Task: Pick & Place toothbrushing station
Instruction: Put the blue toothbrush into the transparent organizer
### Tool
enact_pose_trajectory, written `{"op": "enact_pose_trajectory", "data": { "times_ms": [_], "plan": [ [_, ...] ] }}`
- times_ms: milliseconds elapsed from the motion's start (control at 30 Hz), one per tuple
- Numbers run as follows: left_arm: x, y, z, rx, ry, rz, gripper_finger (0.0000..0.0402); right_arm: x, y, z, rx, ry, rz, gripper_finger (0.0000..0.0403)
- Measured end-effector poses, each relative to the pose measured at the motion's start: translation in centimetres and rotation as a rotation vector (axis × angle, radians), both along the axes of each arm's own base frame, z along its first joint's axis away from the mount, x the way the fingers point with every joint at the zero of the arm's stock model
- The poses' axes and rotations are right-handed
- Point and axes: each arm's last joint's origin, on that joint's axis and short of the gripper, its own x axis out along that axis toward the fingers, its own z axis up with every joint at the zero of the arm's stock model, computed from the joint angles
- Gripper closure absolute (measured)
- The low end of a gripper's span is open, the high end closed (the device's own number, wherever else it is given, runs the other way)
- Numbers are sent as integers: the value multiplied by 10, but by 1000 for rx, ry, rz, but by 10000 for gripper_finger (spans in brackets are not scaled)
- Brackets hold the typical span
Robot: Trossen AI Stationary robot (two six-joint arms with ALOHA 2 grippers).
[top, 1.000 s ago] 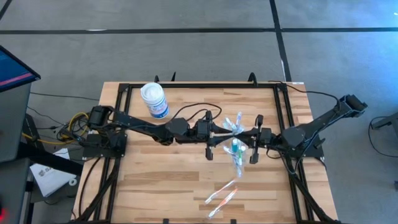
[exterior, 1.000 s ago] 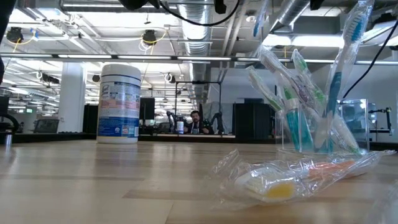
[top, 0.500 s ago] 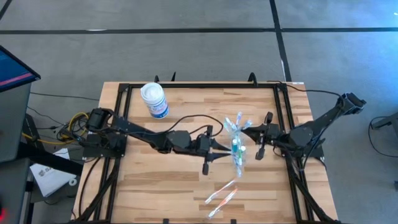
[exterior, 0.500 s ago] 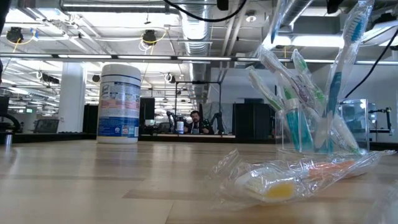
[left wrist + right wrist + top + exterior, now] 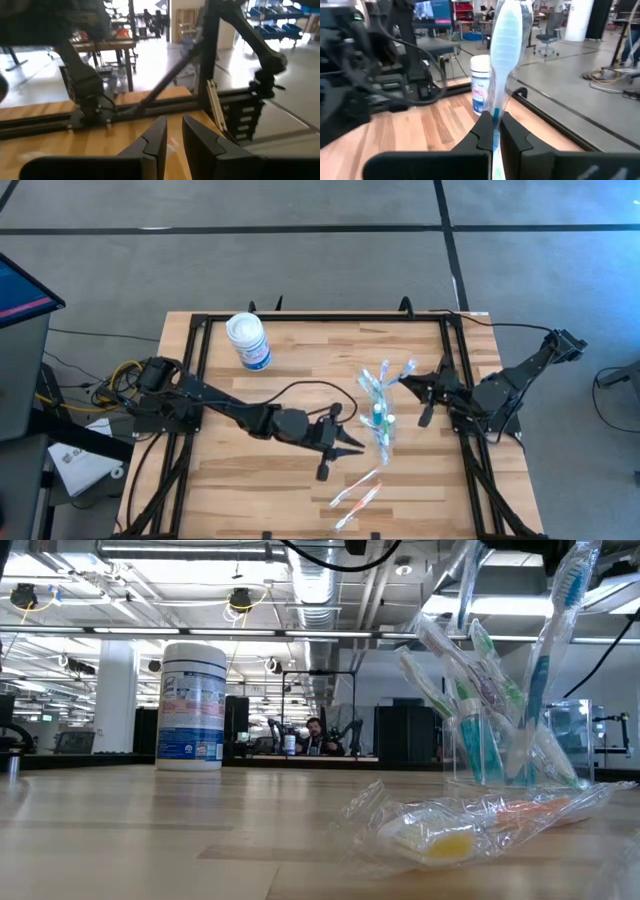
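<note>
Seen from directly overhead, the whole bench [image 5: 250,470] sits amid grey floor; a bench-level camera looks across close to the clear cup [image 5: 490,750], which stands near three o'clock from above.

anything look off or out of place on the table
Two wrapped toothbrushes lie loose on the wood near the front edge, apart from the clear cup where the others stand. The right end effector is shut on one more wrapped toothbrush.

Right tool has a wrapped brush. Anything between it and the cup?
Nothing visible. From above, bare tabletop separates the right tool, shut on a wrapped toothbrush, from the clear cup beside it. The cup already holds several brushes, so the opening looks crowded. The left tool sits on the cup's other side.
</note>
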Motion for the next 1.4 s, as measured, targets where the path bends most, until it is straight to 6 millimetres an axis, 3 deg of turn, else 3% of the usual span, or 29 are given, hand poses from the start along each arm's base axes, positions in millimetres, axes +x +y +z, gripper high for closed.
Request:
{"op": "enact_pose_trajectory", "data": {
  "times_ms": [633,1167,1400],
  "plan": [
    [-16,-36,-14,20,150,-90,348,-12,-15,-14,84,75,-96,403],
    [-21,-36,-28,-18,314,-64,348,5,-8,-39,117,192,-144,403],
    [-21,-36,-29,-17,315,-63,348,3,-10,-61,147,202,-167,403]
  ]
}}
